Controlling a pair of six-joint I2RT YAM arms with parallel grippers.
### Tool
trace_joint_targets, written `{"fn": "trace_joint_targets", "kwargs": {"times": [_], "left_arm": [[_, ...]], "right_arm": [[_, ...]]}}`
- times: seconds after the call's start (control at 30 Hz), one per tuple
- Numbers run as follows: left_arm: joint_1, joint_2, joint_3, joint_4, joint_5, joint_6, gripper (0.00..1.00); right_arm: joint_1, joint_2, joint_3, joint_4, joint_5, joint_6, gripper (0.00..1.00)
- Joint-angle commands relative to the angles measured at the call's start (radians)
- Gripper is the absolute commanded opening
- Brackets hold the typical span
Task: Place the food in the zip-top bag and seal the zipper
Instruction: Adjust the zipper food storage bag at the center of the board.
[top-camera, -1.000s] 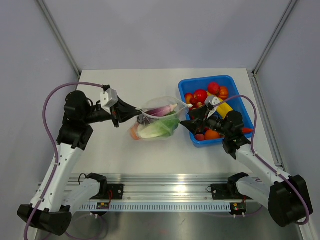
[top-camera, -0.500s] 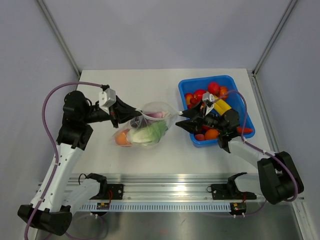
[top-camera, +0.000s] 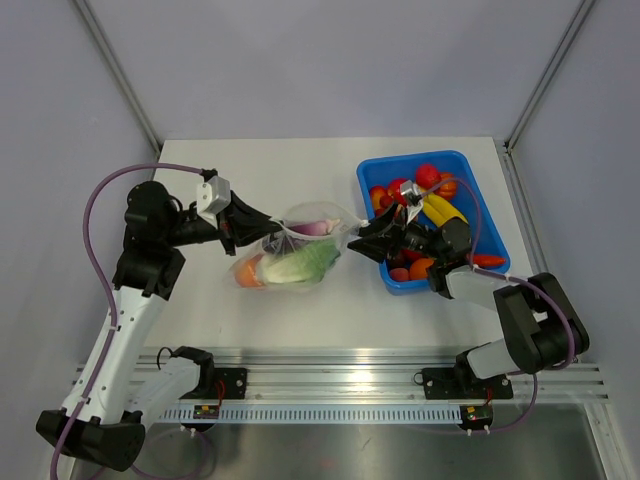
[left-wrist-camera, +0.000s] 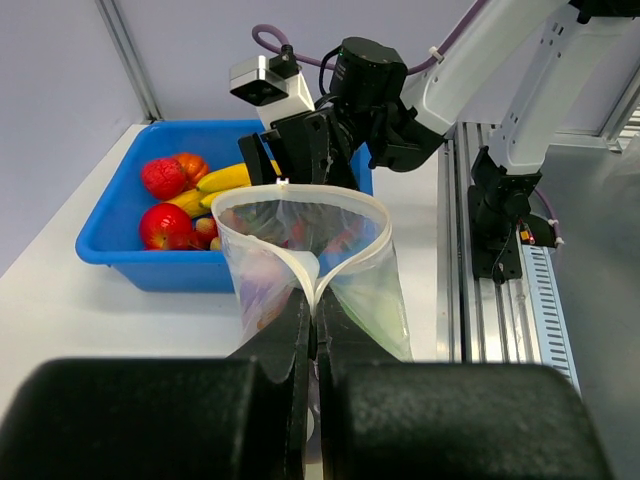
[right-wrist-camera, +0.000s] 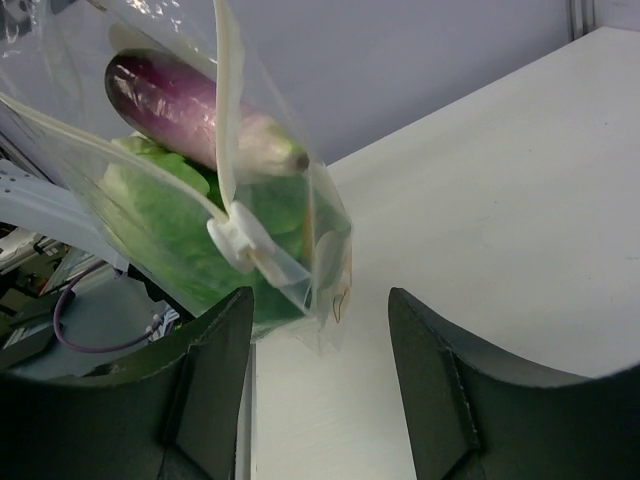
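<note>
Sealing seems at hand: the left tool (left-wrist-camera: 313, 300) grips the zip-top bag (left-wrist-camera: 370, 290) rim at frame centre, and the open right tool (right-wrist-camera: 318, 300) should next catch the zipper (right-wrist-camera: 238, 240).

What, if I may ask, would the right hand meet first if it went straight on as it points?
Probably the zip-top bag, near its white slider, ahead of the open right hand; depth is uncertain.

No readable text, labels, brands or numbers on anything in view.
</note>
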Motion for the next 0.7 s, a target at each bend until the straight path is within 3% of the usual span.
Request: {"fn": "trace_joint_targets", "kwargs": {"times": [0.0, 0.17, 0.33, 0.53, 0.63, 0.67], "left_arm": [[0.006, -0.017, 0.035, 0.052, 0.036, 0.006, 0.0], [0.006, -0.013, 0.029, 0.09, 0.039, -0.017, 0.0], [0.006, -0.007, 0.023, 0.083, 0.033, -0.013, 0.0], [0.008, 0.004, 0.009, 0.058, 0.032, 0.006, 0.0], [0.011, 0.015, 0.006, 0.021, 0.029, 0.029, 0.0], [0.014, 0.016, 0.003, 0.021, 0.027, 0.031, 0.0]], "right_arm": [[-0.001, -0.044, 0.049, 0.281, -0.03, 0.028, 0.63], [0.0, -0.035, 0.081, 0.296, -0.056, 0.065, 0.58], [0.0, -0.07, 0.075, 0.296, -0.039, 0.069, 0.44], [-0.001, -0.108, 0.067, 0.262, 0.002, 0.039, 0.35], [0.0, -0.099, 0.083, 0.246, -0.012, 0.035, 0.15], [-0.001, -0.092, 0.09, 0.235, -0.024, 0.038, 0.01]]}}
